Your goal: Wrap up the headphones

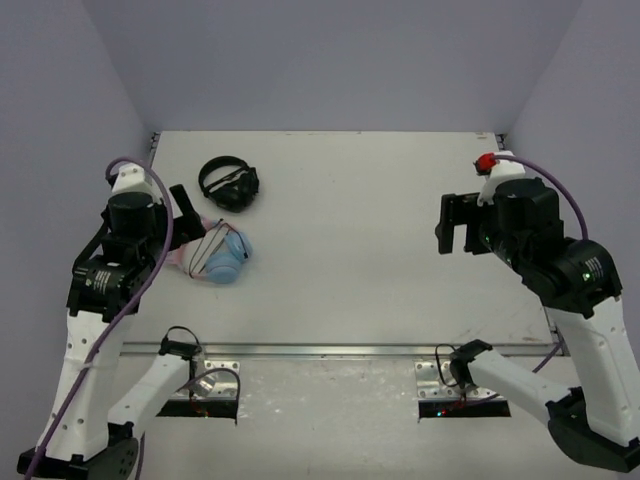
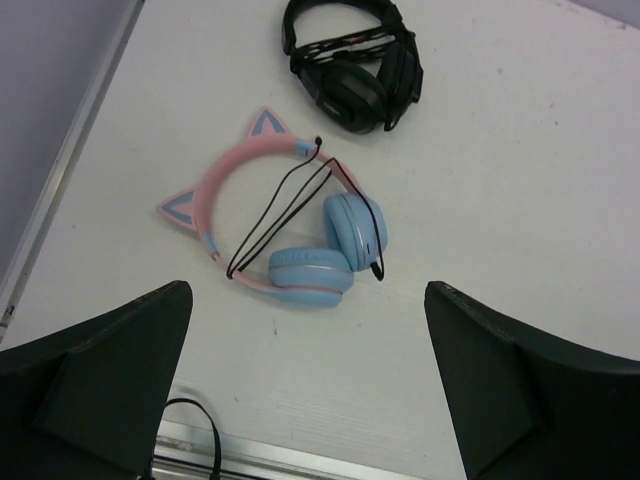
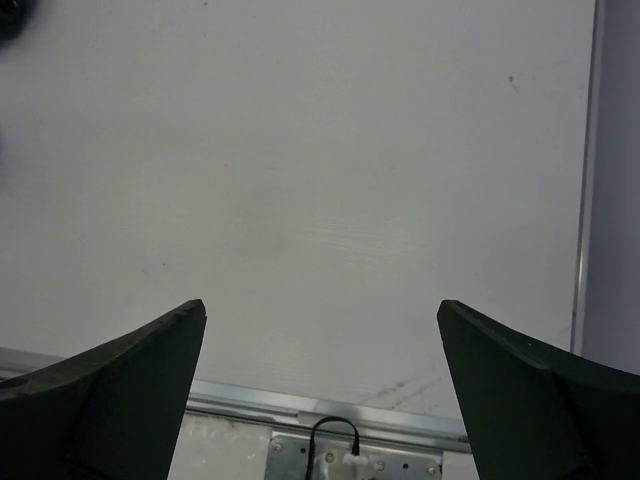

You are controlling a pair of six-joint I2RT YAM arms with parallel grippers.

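Your left pincer (image 1: 193,220) stands wide with nothing between its fingers, hovering above the headphones (image 2: 300,230). They lie flat on the left side of the counter (image 2: 520,180), their thin black cable (image 2: 285,205) looped across the headband and earcups, with a black headset (image 2: 352,60) just beyond them, not touching. Your right pincer (image 3: 322,310) is also spread wide and holds nothing, over the counter well to the right.
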